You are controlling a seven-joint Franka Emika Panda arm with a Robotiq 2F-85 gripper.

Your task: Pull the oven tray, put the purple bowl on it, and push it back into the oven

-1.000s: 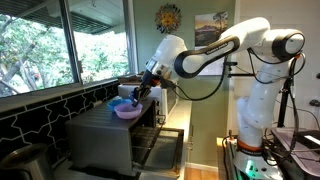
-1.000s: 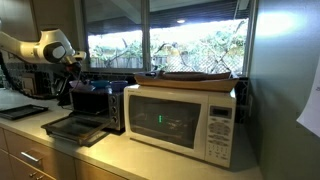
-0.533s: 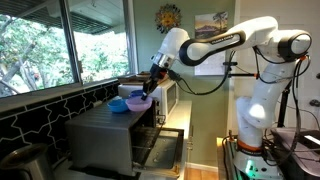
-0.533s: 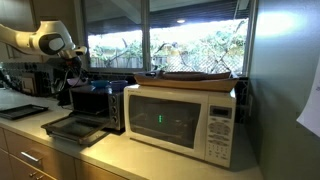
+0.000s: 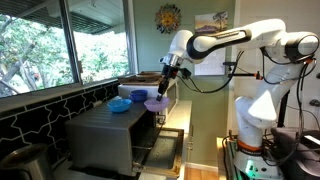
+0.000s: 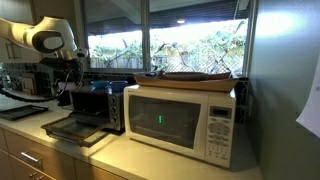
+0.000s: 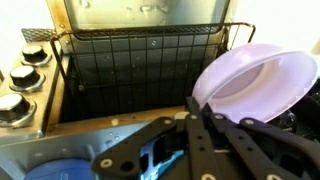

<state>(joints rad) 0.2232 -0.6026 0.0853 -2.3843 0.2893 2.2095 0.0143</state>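
My gripper (image 5: 161, 93) is shut on the rim of the pale purple bowl (image 5: 155, 103) and holds it in the air past the front edge of the grey oven (image 5: 105, 135). In the wrist view the bowl (image 7: 255, 80) is tilted at the right, pinched by my gripper (image 7: 196, 106). Below it the dark wire oven tray (image 7: 140, 70) is pulled out over the open drop-down door (image 5: 160, 150). In an exterior view the oven (image 6: 97, 102) stands left of the microwave, and the arm's wrist (image 6: 68, 66) is above it.
A bright blue bowl (image 5: 119, 104) sits on the oven top; it also shows in the wrist view (image 7: 60, 170). Oven knobs (image 7: 20, 80) are at the left. A white microwave (image 6: 180, 118) stands beside the oven. Windows run behind the counter.
My gripper has lifted the purple bowl from beside the blue bowl on the oven top and carried it forward, out past the oven's front edge. The blue bowl stayed put.
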